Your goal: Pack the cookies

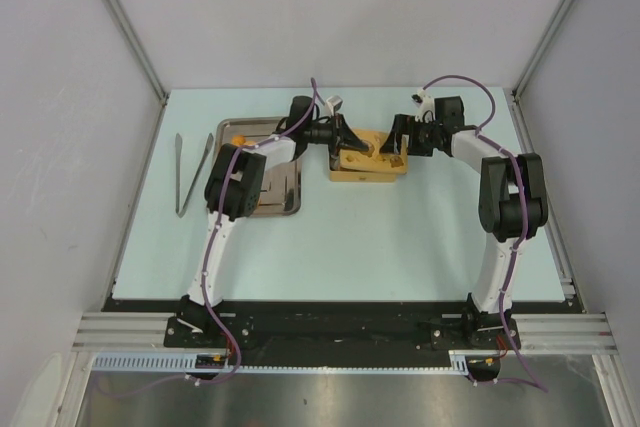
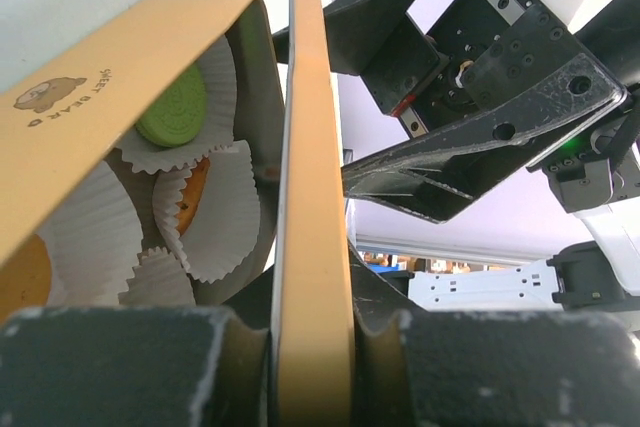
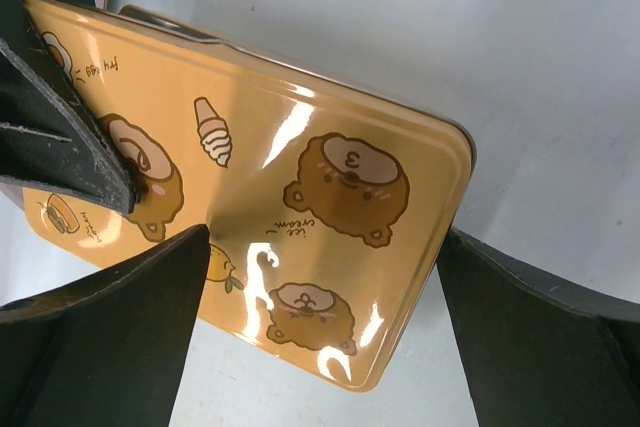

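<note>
A yellow bear-print tin box (image 1: 366, 167) sits mid-table. My left gripper (image 1: 352, 144) is shut on the edge of its lid (image 2: 315, 247), holding it partly over the open box. Through the gap I see a green cookie (image 2: 175, 107) and an orange cookie (image 2: 196, 193) in white paper liners (image 2: 90, 232). Another orange cookie (image 1: 238, 135) lies on the metal tray (image 1: 280, 192). My right gripper (image 1: 400, 147) is open, and in its wrist view it (image 3: 320, 337) has its fingers either side of the lid's printed top (image 3: 300, 177), apart from it.
Metal tongs (image 1: 190, 172) lie left of the tray. The two grippers are close together over the box; the left gripper's finger (image 3: 60, 137) shows in the right wrist view. Grey walls stand around the table.
</note>
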